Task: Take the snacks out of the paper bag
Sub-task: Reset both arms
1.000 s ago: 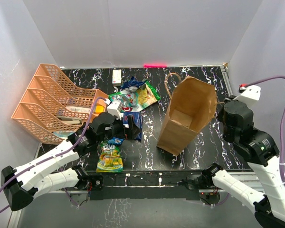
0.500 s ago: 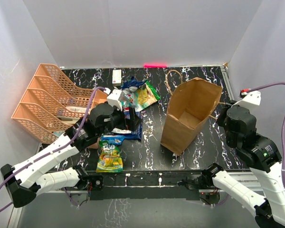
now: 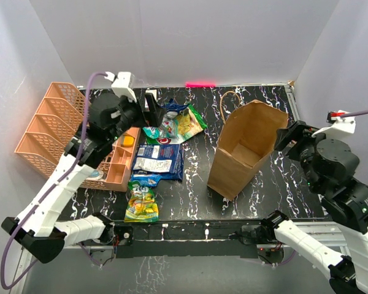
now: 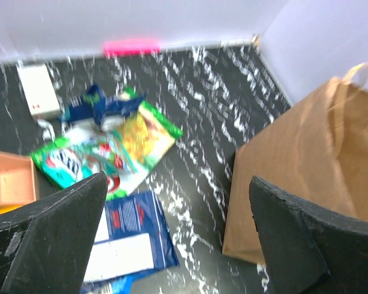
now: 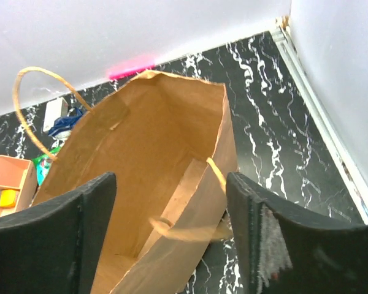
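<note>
The paper bag [image 3: 245, 150] stands upright and open at mid-right, and only brown paper shows inside it [image 5: 147, 153]. My right gripper [image 3: 287, 136] hovers open at its right rim, with a loose, blurred handle [image 5: 193, 229] between the jaws, untouched. The snacks lie left of the bag: a green chip bag [image 3: 162, 132], a yellow-green pouch [image 3: 188, 121], dark blue packets [image 3: 157, 160] and a green-yellow-orange pouch [image 3: 141, 202]. My left gripper [image 3: 149, 101] is open and empty, high above the far snacks [image 4: 132, 236].
An orange mesh organiser [image 3: 55, 131] fills the left side, with a small orange tray [image 3: 119, 165] against it. A small white box [image 4: 38, 90] lies by the back wall. The bag's far handle [image 3: 224, 101] stands up from its rim.
My right gripper opened and let go of the bag's handle, and the tilted bag settled upright. My left arm rose from the snacks and swung back towards the far left.
</note>
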### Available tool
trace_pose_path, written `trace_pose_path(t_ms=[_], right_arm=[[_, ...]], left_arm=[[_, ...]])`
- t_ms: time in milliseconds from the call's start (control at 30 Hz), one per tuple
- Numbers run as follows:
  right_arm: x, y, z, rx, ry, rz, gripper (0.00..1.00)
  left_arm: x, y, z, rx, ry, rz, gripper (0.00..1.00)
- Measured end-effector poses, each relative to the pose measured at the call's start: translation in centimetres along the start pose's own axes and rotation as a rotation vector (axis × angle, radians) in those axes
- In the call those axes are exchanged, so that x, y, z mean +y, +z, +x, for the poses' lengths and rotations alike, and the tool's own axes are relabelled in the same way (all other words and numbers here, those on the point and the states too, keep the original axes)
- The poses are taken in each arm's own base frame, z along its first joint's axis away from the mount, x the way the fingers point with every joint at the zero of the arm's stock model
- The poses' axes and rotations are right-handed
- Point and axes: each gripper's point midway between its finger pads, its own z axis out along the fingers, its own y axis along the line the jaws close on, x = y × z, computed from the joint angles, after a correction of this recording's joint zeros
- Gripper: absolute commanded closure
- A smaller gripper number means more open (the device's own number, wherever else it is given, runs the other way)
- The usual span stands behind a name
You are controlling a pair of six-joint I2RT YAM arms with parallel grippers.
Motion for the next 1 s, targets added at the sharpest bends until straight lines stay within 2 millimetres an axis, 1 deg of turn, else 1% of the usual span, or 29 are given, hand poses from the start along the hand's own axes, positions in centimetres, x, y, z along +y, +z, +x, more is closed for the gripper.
trace_pose_path(t_ms=[67, 133, 200, 267, 400, 433, 500, 567, 667, 733, 833, 1000], right_arm=[[0.3, -0.6, -1.2, -0.023, 0.004, -0.028, 0.08], [0.8, -1.5, -2.6, -0.048, 0.0, -0.075, 0.02], [1.3, -2.5, -4.1, -0.079, 0.006, -0.122, 0.02], [1.9, -4.0, -6.3, -0.125, 0.015, -0.177, 0.02], [2.6, -7.3, -10.5, -0.233, 0.026, -0.293, 0.02], [2.7, -7.9, -11.1, -0.251, 0.027, -0.312, 0.02], [3.1, -9.1, -12.5, -0.289, 0.026, -0.357, 0.01], [3.5, -9.8, -13.4, -0.316, 0.028, -0.393, 0.02], [4.2, -10.2, -14.0, -0.337, 0.022, -0.43, 0.02], [4.5, -10.2, -14.1, -0.34, 0.02, -0.442, 0.02], [4.9, -10.0, -14.5, -0.347, 0.022, -0.449, 0.02], [5.2, -9.6, -14.5, -0.346, 0.021, -0.445, 0.02]], left_arm=[[-0.4, -1.0, -3.1, -0.06, 0.026, 0.007, 0.02], [-1.3, -2.4, -6.1, -0.125, 0.058, 0.027, 0.02], [-2.2, -4.5, -9.6, -0.212, 0.094, 0.047, 0.02], [-2.8, -6.8, -12.2, -0.286, 0.123, 0.06, 0.02], [-3.4, -12.4, -16.7, -0.424, 0.171, 0.064, 0.02], [-3.4, -13.6, -17.5, -0.454, 0.178, 0.057, 0.02], [-3.1, -15.6, -18.6, -0.496, 0.189, 0.041, 0.02], [-2.8, -17.5, -19.4, -0.536, 0.195, 0.02, 0.02], [-2.0, -19.5, -19.7, -0.572, 0.195, -0.012, 0.02], [-1.7, -20.5, -19.8, -0.59, 0.194, -0.027, 0.02], [-1.3, -21.2, -20.0, -0.606, 0.193, -0.047, 0.02], [-0.9, -20.9, -19.8, -0.592, 0.193, -0.067, 0.02]])
